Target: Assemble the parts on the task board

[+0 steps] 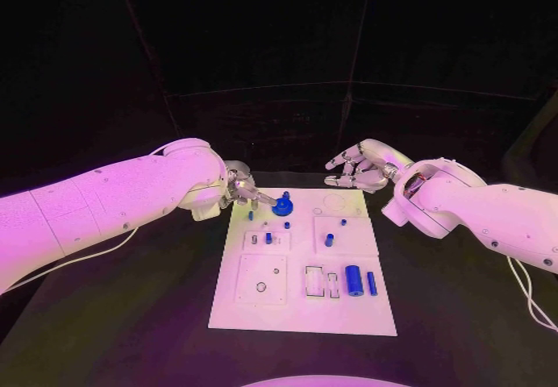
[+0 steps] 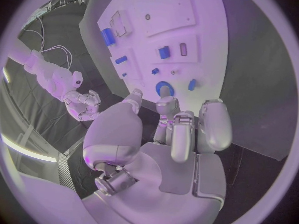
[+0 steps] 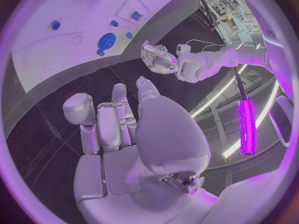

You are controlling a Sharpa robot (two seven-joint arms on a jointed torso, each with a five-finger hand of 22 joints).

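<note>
Nearest the camera, the task board (image 1: 305, 318) lies white on the black table (image 1: 465, 322). Several small blue parts stand in its sockets around the centre. A blue cylinder (image 1: 353, 281) and a thin pin (image 1: 371, 283) still lie loose at about four o'clock, so I judge the work roughly half done. At eleven o'clock the left hand (image 1: 241, 190) hovers beside a blue knob (image 1: 283, 206), fingers apart, empty. At one o'clock the right hand (image 1: 358, 168) hangs off the board, also spread and empty. Dark room surrounds.
</note>
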